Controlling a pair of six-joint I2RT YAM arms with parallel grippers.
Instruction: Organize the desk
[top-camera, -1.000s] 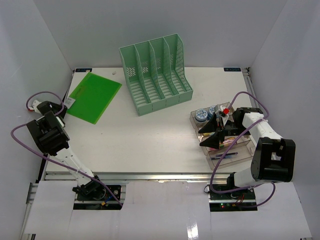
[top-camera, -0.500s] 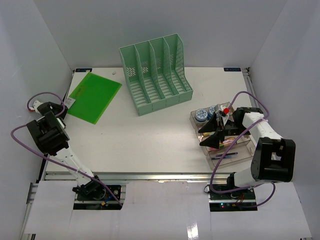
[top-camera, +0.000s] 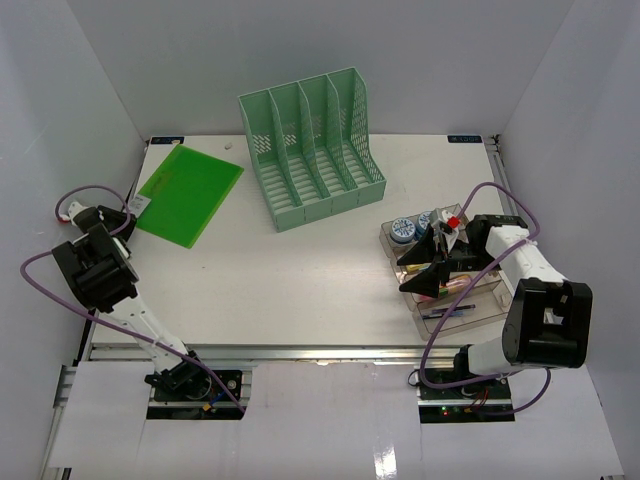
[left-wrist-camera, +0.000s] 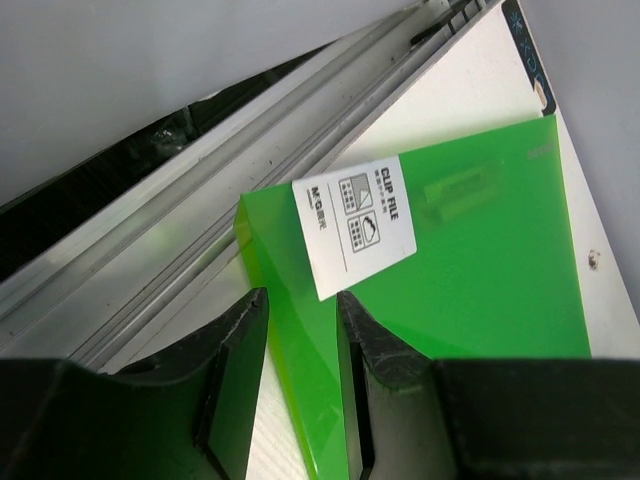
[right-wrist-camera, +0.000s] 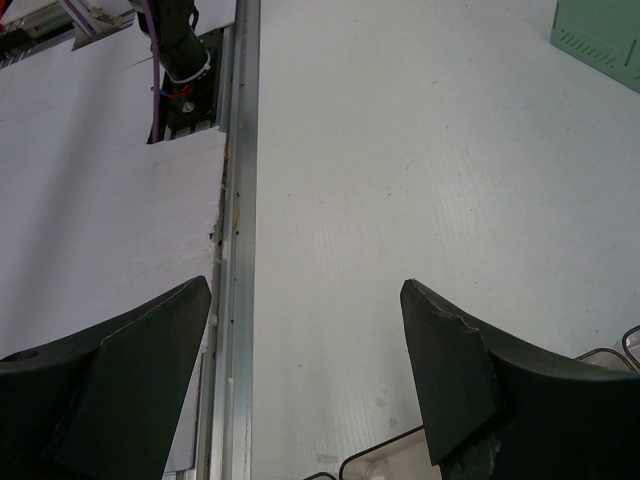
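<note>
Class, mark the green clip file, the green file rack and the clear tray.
Green clip file (top-camera: 190, 193): top external view, middle of cover.
Green file rack (top-camera: 312, 150): top external view, central slots.
Clear tray (top-camera: 485, 310): top external view, near compartment.

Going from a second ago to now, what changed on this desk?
Very little. The left arm's elbow eased slightly toward the near edge, while the left gripper stays at the near corner of the green clip file, jaws apart around its edge, not pinching it. Nothing was taken hold of or let go. The file, the green file rack, the clear tray and the open right gripper above it stayed put.
</note>
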